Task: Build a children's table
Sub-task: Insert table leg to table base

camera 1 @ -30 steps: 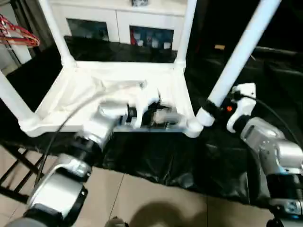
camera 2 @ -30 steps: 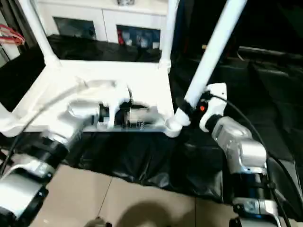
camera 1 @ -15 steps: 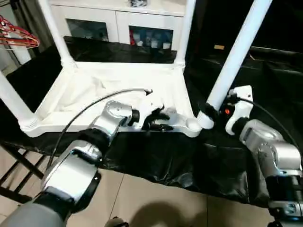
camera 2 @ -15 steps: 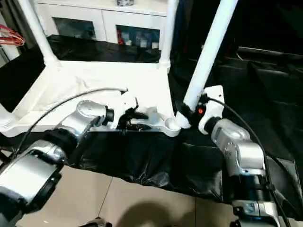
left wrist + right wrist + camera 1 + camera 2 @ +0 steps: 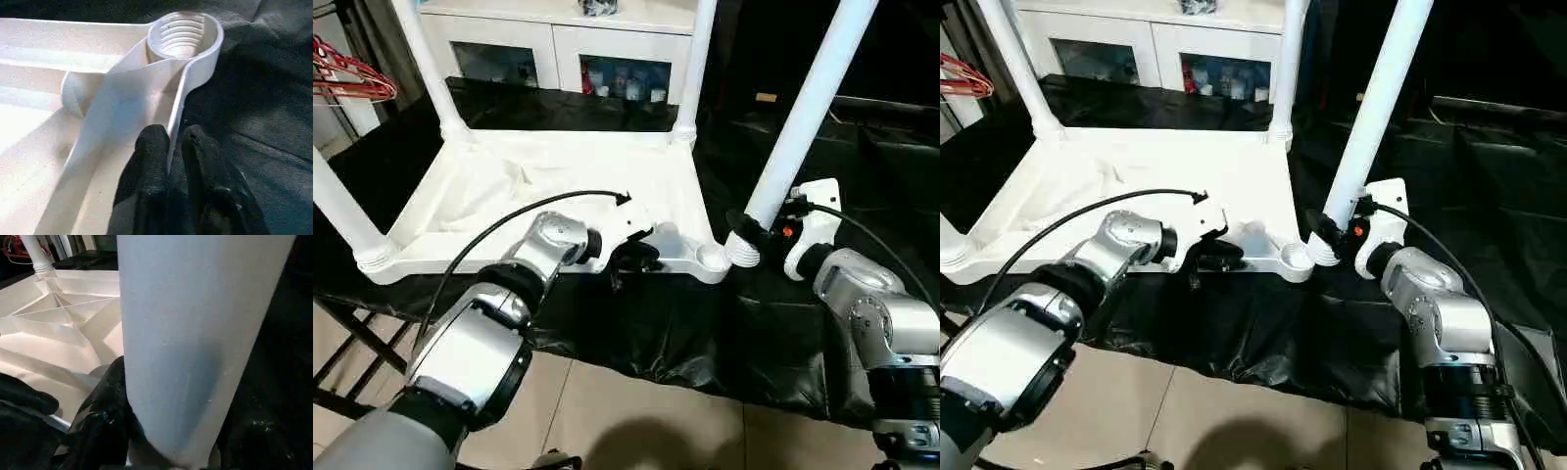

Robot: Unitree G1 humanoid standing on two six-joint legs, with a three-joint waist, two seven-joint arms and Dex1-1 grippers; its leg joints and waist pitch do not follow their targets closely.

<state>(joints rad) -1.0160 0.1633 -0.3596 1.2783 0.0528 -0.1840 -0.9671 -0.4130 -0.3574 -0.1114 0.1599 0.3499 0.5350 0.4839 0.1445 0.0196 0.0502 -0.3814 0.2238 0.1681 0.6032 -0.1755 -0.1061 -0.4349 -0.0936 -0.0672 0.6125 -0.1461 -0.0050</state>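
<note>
While my left pincer (image 5: 168, 147) pinches table top (image 5: 489, 186) front rim, my right pincer (image 5: 744, 230) grips loose leg (image 5: 803, 117), at three o'clock from empty socket (image 5: 183, 34).

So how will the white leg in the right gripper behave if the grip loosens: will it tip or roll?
Probably it would tip: the leg is long, leans, and is held only near its lower end by the right gripper. Once lying flat, its round tapered shape would likely roll in a curve. Its smooth plastic looks slippery, and it looks stiff.
</note>
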